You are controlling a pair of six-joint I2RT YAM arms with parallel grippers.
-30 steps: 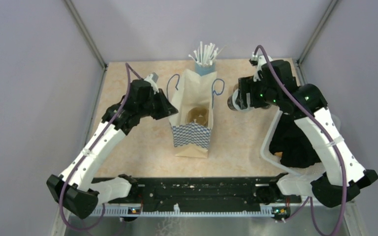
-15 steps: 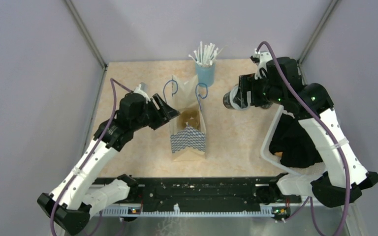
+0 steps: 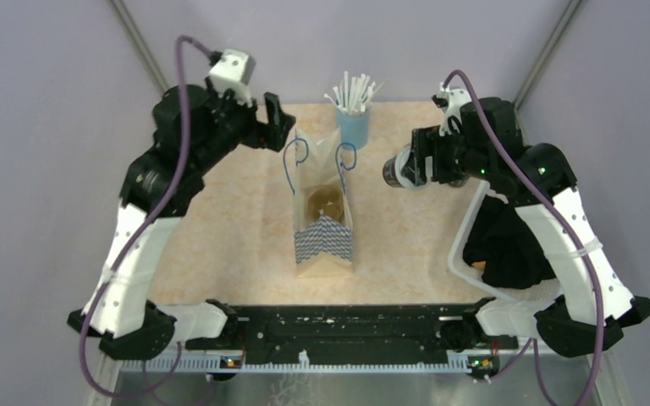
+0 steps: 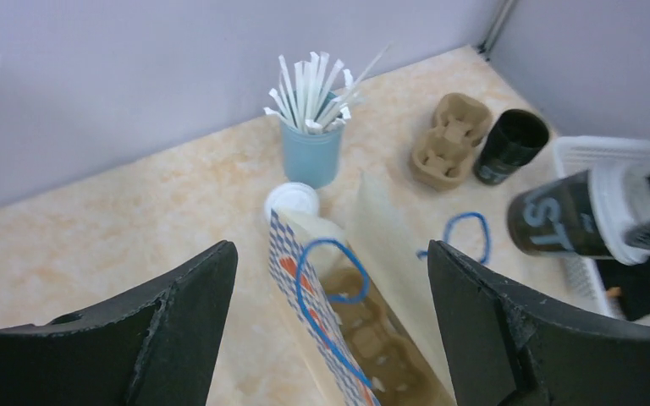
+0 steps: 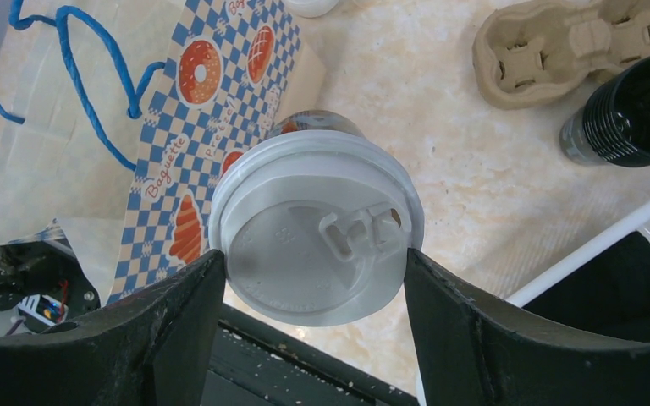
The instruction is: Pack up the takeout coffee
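The left arm (image 3: 135, 245) rises from its base at the lower left to the upper left of the top view. Its left gripper (image 4: 330, 258) points toward the centre, fingers (image 4: 178, 338) spread wide and holding nothing. The right arm (image 3: 559, 237) reaches to the upper right, and its right gripper (image 5: 309, 266) is turned sideways, clamped on the takeout coffee (image 4: 559, 224).

Lilac-grey walls (image 3: 51, 127); beige mottled tabletop (image 3: 237, 237); metal corner posts (image 3: 140, 51).

coffee (image 3: 396, 172) right of bag (image 3: 324, 242), straws (image 3: 352, 91) (cupped) behind
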